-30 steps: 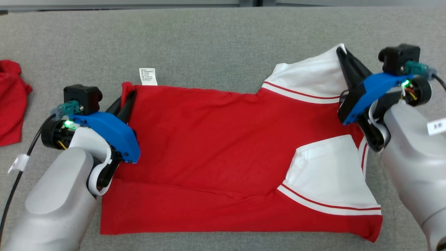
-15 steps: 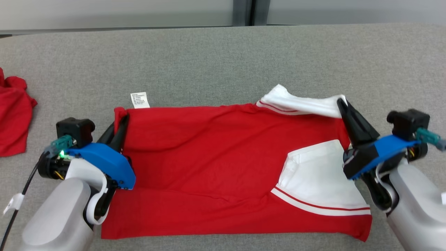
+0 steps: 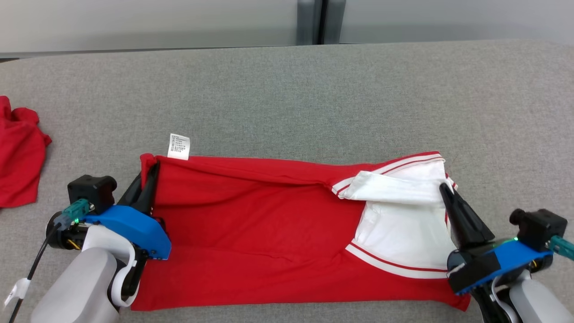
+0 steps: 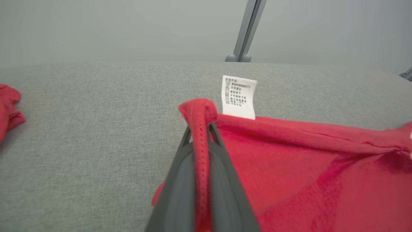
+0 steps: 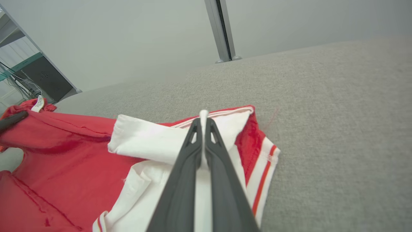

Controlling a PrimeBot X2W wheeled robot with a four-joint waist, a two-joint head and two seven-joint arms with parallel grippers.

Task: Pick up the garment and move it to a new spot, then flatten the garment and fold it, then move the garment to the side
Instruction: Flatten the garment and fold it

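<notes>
Garment (image 3: 269,233), a red shirt with white, red-striped sleeves and collar, lies spread across the near part of the grey table (image 3: 287,98), its far edge raised and turned toward the robot in a partial fold. The left gripper (image 3: 152,172) has its fingers pinched tight on the red hem corner at the garment's left end, just beside a white care label (image 3: 179,146). In the left wrist view the hem runs between the two fingers (image 4: 180,193). The right gripper (image 3: 444,190) has its fingers closed on white fabric at the garment's right end, and a thin white edge shows between them in the right wrist view. Another red cloth (image 3: 18,157) lies well apart at the table's left edge.
</notes>
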